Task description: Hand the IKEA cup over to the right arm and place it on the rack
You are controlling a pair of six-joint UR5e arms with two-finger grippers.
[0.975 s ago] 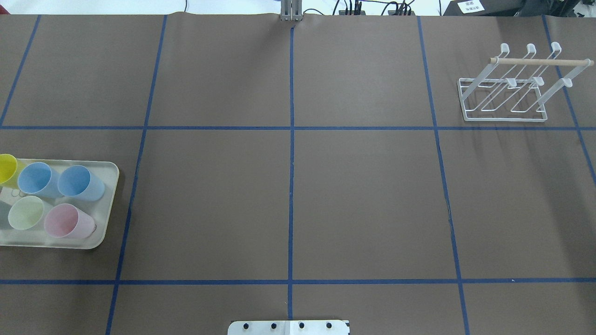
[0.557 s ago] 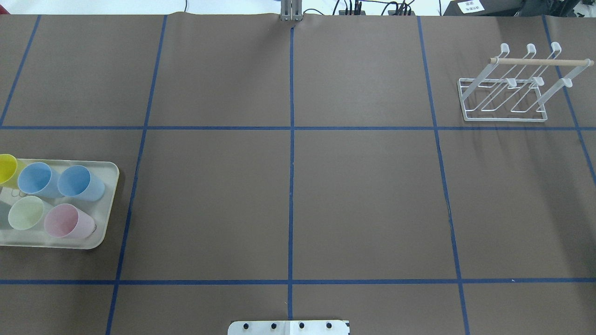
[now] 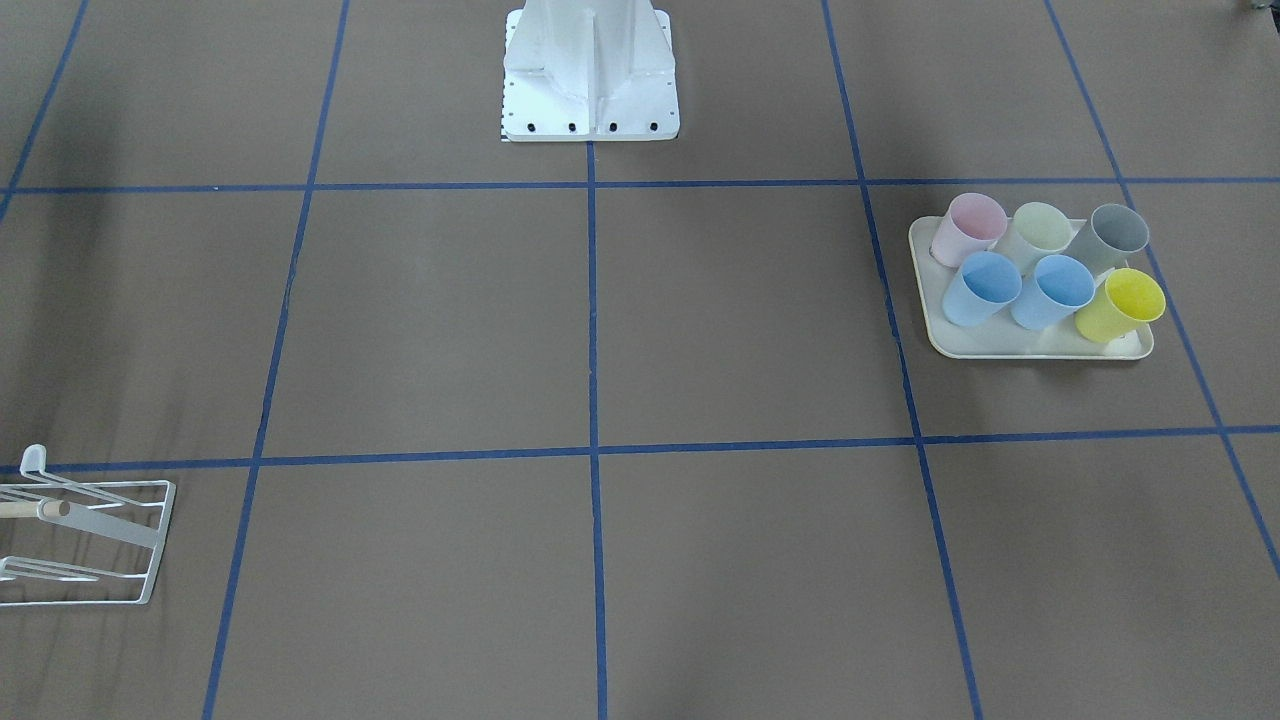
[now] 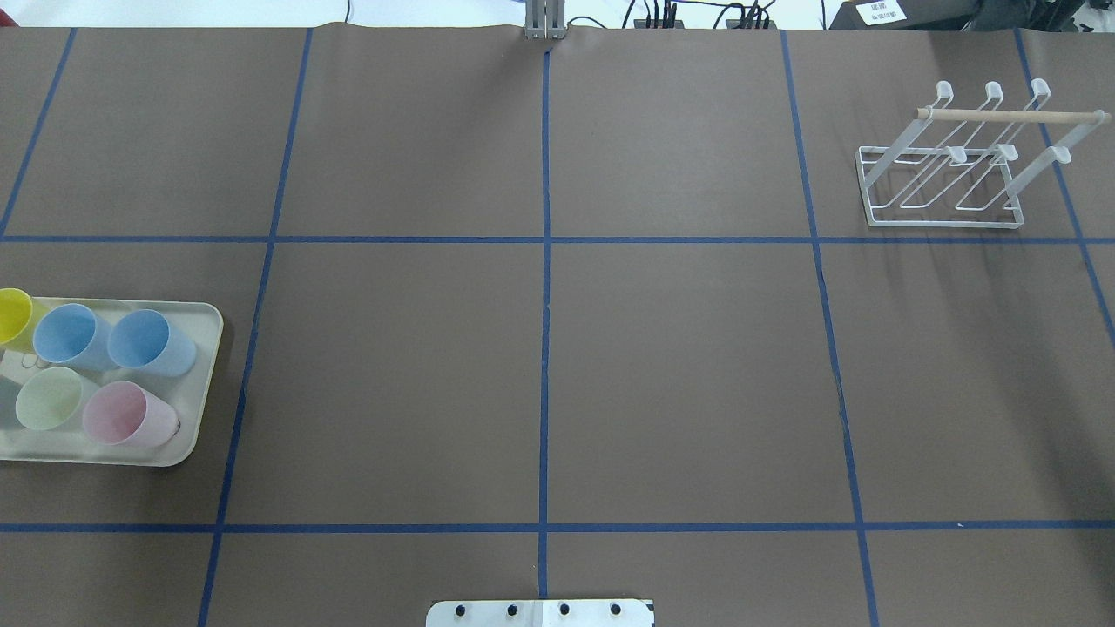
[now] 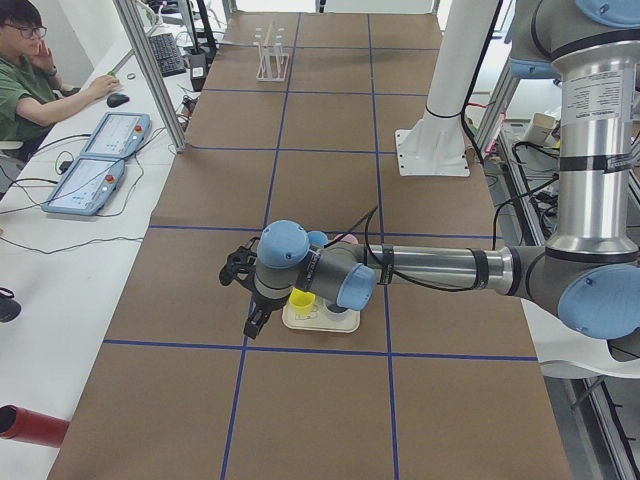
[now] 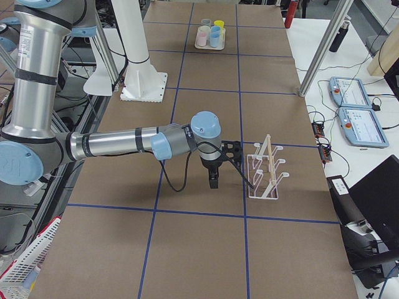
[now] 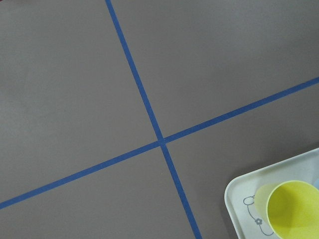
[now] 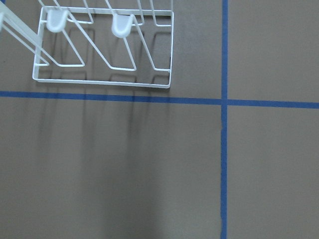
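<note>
Several pastel IKEA cups stand upright on a cream tray (image 4: 199, 383) at the table's left: yellow (image 4: 10, 313), two blue (image 4: 65, 335), green (image 4: 48, 398) and pink (image 4: 122, 414). The front view adds a grey cup (image 3: 1115, 235). The white wire rack (image 4: 941, 225) with its wooden rod (image 4: 1010, 115) stands at the far right and holds nothing. My left gripper (image 5: 252, 326) hovers beside the tray near the yellow cup (image 5: 302, 298). My right gripper (image 6: 214, 180) hovers beside the rack (image 6: 265, 174). I cannot tell whether either is open or shut.
The white robot base (image 3: 590, 80) stands at the table's near middle edge. An operator (image 5: 25, 70) sits at a side desk with teach pendants (image 5: 100, 165). The left wrist view shows the tray corner (image 7: 239, 199) and the yellow cup (image 7: 291, 209).
</note>
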